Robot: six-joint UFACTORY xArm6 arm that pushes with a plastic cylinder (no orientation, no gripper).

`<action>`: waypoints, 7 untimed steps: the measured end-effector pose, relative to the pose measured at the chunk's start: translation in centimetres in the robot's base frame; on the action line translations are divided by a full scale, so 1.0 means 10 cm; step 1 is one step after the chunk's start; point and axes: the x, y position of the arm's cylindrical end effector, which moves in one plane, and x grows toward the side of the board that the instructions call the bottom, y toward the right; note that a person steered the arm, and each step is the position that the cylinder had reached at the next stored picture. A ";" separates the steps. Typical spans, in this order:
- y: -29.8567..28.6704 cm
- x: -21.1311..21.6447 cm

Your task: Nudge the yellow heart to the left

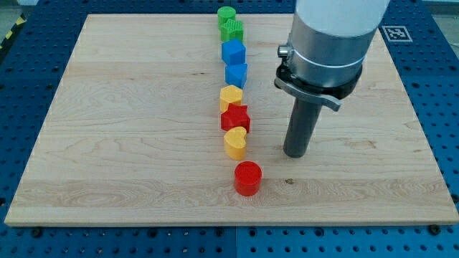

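The yellow heart (235, 142) stands on the wooden board (129, 129), in a near-vertical line of blocks at the view's middle. Just above it is a red star (235, 117), and above that a yellow pentagon-like block (230, 96). Below the heart is a red cylinder (248, 178). My tip (295, 153) rests on the board to the right of the yellow heart, apart from it by about a block's width, at nearly the same height in the view.
Higher in the line are two blue blocks (233, 51) (236, 74) and two green blocks (226, 15) (232, 30) near the board's top edge. The arm's white and grey body (330, 36) fills the upper right. A blue perforated table (437, 86) surrounds the board.
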 end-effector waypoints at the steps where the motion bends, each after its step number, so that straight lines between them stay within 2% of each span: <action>1: -0.22 0.00; 2: -0.42 0.00; 4: -0.44 0.00; 7: -1.21 0.00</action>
